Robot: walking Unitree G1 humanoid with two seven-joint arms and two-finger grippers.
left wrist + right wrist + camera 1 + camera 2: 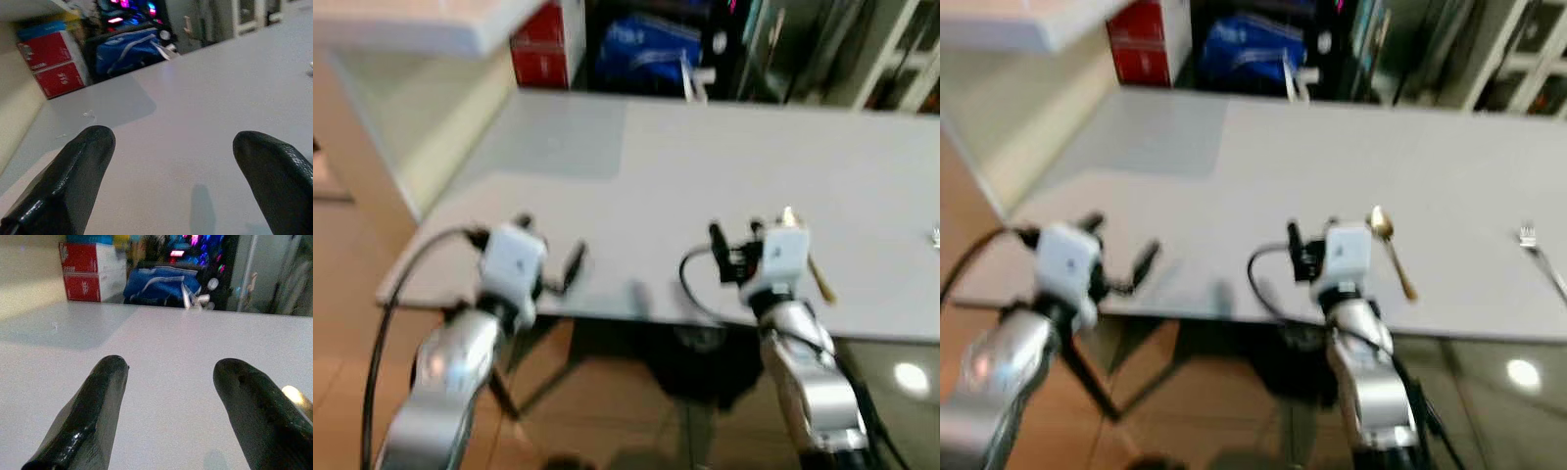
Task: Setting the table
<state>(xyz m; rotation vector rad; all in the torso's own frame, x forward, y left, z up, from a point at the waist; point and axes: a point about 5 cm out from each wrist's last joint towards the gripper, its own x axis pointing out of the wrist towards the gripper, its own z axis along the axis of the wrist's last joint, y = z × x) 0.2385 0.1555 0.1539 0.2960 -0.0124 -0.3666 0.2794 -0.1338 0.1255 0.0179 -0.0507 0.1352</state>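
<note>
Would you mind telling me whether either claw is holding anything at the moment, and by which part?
Nothing is held: the left claw and right claw are both open over the grey table.

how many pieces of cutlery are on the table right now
2: a gold spoon just right of the right gripper near the table's front edge, and a silver fork farther right. More may lie out of frame.

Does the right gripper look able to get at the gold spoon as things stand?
Probably yes: the gold spoon lies bare on the table just beside the open right gripper, nothing between.
</note>
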